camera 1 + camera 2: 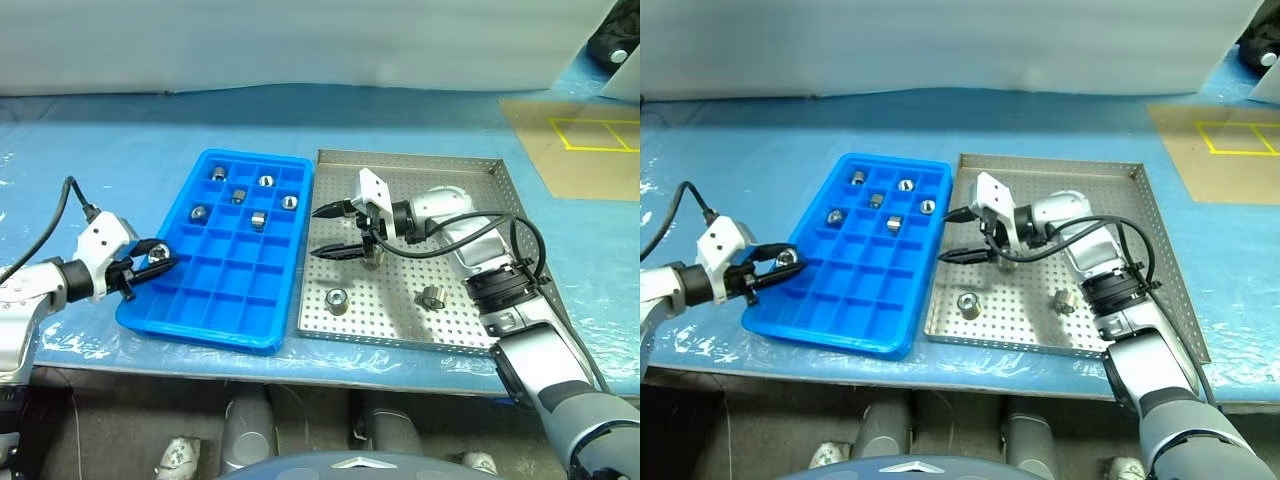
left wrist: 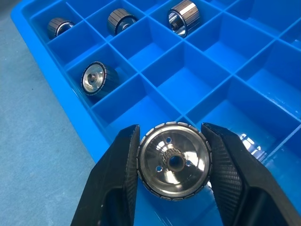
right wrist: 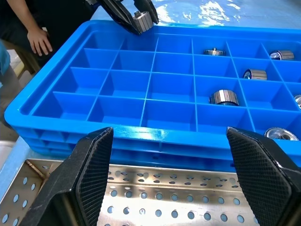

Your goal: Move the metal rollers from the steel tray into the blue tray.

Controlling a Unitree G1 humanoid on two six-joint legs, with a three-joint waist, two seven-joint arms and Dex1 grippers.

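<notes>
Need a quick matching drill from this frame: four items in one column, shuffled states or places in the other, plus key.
Items:
1. left claw
2. right claw
3. blue tray
4. steel tray

States:
A. holds loose metal rollers on its perforated floor
B. shut on a roller at the tray's edge
C. open, empty, above the perforated floor
D. six rollers sit in its far compartments

Pairs: 1-B, 2-C, 3-D, 4-A
</notes>
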